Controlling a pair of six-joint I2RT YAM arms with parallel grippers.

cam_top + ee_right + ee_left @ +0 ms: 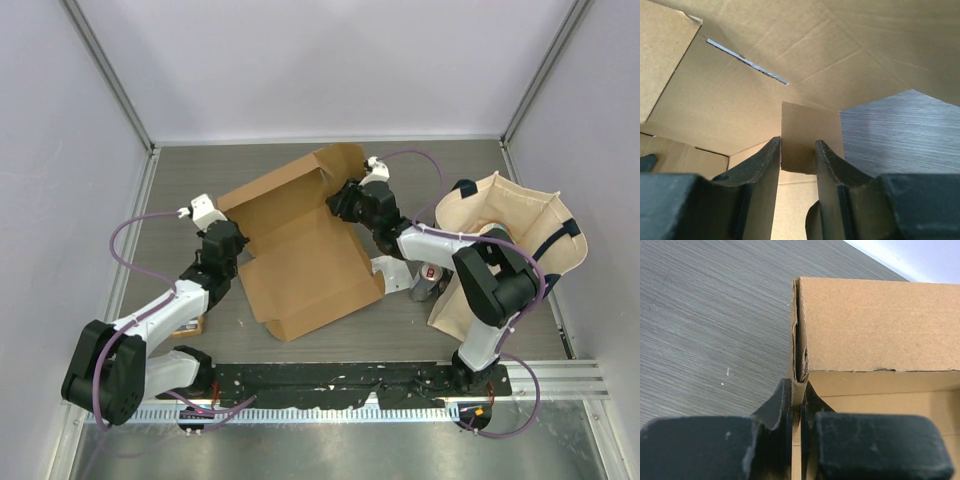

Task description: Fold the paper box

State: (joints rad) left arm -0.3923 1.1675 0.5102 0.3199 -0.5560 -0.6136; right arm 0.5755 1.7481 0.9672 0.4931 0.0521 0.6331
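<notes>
My left gripper (796,390) is clamped on the paper box (300,260), fingers pinching the doubled edge of a raised side wall at the box's 9 o'clock side. My right gripper (797,142) has its jaws parted at the box's 2 o'clock corner, with a small flap (810,140) showing face-on in the gap. I cannot tell whether either finger touches it.

The box is plain brown corrugated cardboard, half formed. It lies near the middle of the table (180,180), with its floor panel flat, some walls standing and a broad panel leaning up toward 12 o'clock. From my right wrist, a narrow slot (747,61) cuts through one panel.

At 3 o'clock from the box stands a beige cloth tote bag (520,205) with dark handles and its mouth open. My right arm hides most of its inside. A small silvery drink can sits against the bag's 9 o'clock side. Something orange-brown (190,325) peeks from under my left arm, mostly covered.
</notes>
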